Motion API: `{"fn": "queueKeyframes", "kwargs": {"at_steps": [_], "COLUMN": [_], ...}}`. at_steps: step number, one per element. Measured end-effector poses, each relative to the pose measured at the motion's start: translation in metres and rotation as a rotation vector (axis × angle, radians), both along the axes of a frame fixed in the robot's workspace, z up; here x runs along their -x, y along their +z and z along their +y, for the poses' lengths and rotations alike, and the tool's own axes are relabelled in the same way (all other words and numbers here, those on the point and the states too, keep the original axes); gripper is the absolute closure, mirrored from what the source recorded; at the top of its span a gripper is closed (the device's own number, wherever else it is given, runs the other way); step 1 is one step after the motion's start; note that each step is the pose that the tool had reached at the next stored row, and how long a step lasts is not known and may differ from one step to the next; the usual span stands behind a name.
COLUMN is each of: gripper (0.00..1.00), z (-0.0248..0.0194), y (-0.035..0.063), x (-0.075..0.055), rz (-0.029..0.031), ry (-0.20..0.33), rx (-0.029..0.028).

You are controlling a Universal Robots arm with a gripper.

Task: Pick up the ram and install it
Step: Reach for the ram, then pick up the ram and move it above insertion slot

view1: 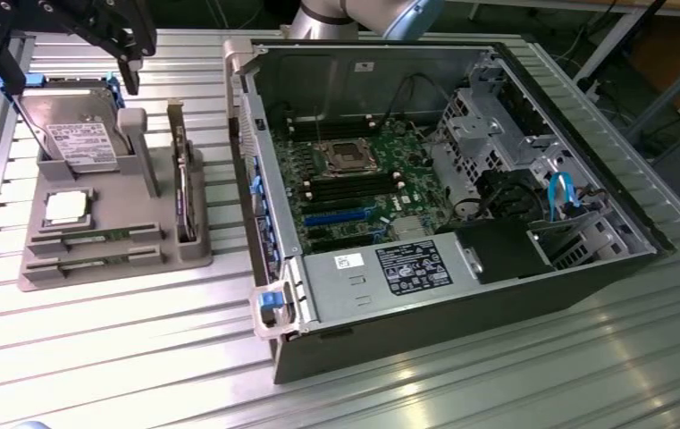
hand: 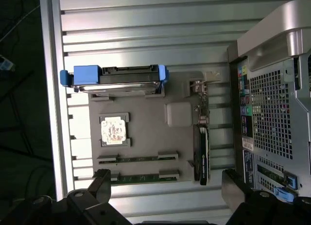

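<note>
The ram (hand: 141,177) is a thin green stick standing on edge in a slot of the grey parts holder (hand: 146,132). In the exterior view the ram (view1: 107,236) sits near the holder's (view1: 113,255) front end. My gripper (view1: 63,71) hangs above the holder's front end, on the ram's side, apart from everything. Its black fingers (hand: 99,186) stand wide open with nothing between them, and the gripper (hand: 167,191) looks straight down on the holder. The open computer case (view1: 435,179) lies to the exterior view's right, motherboard (view1: 352,188) exposed.
The holder also carries a square silver processor (hand: 115,130), a dark expansion card (hand: 201,154) on edge, and the blue-railed hard drive (hand: 116,78). A second slot (hand: 136,158) runs beside the ram. The case's rear panel (hand: 272,113) stands close to the holder on the ribbed aluminium table (view1: 113,340).
</note>
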State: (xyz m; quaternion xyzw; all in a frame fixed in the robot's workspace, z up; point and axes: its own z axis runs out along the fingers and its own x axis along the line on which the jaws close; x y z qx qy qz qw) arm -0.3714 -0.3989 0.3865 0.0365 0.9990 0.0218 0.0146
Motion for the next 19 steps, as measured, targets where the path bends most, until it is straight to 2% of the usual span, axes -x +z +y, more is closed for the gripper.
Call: {"fn": "queueKeyframes", "kwargs": {"at_steps": [10, 18, 19], "gripper": [0.01, 0.01, 0.01], "z": [0.0, 0.0, 0.0], "y": [-0.0002, -0.0305, -0.0367], "x": [0.0, 0.0, 0.0], "rz": [0.0, 0.0, 0.0], "ry": [0.0, 0.0, 0.0], "rx": [0.0, 0.0, 0.0]}}
